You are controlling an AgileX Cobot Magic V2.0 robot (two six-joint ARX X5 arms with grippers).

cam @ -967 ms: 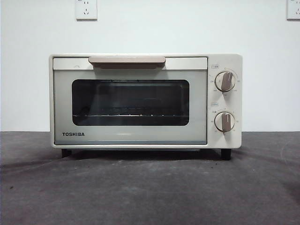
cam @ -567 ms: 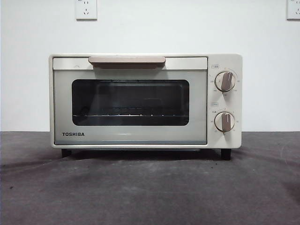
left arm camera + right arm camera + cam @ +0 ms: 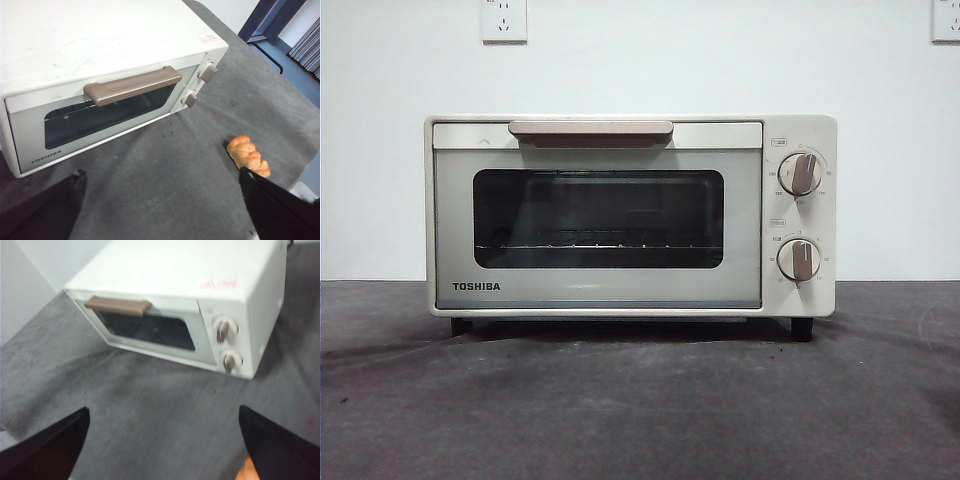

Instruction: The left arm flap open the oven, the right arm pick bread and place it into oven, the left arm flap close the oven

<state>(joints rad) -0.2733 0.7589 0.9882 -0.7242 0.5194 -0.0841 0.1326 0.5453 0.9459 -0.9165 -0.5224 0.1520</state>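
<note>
cream-white oven point(image 3: 630, 215) sits shut on the grey table point(image 3: 640, 400), beige handle point(image 3: 132, 85) up top where a downward flap can catch it. bread point(image 3: 248, 155) lies on the cloth off the knob side, well apart from the door, likely waiting for the right arm. left gripper point(image 3: 160, 210) hangs spread and empty well in front of the oven; right gripper point(image 3: 162, 445) hovers parted, holding nothing. against the earlier front pictures, nothing has shifted.

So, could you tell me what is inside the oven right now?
Through the closed oven's dark window only the wire rack shows, with nothing seen on it. The bread lies outside on the table. The interior's corners are hidden.
</note>
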